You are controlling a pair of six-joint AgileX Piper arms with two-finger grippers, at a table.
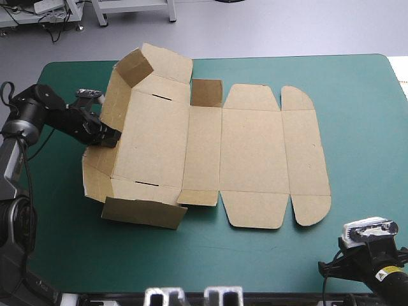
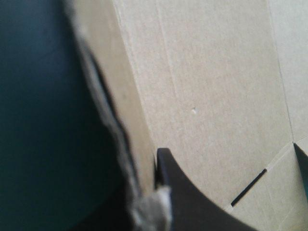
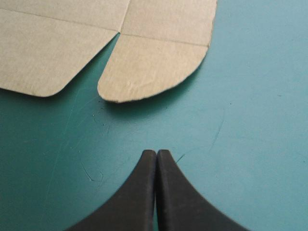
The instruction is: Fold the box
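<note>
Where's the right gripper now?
High view: near right corner of the teal-green cover. The right gripper is shut over bare cover, just short of the box, at its rounded end flap.

Box: plain brown board throughout, faint crease lines between panels | slots: two thin dark slits in the left panel, one far, one near | table cover: even teal-green, fine pale scratches beside my right gripper | my left gripper and right gripper: fingers black.
</note>
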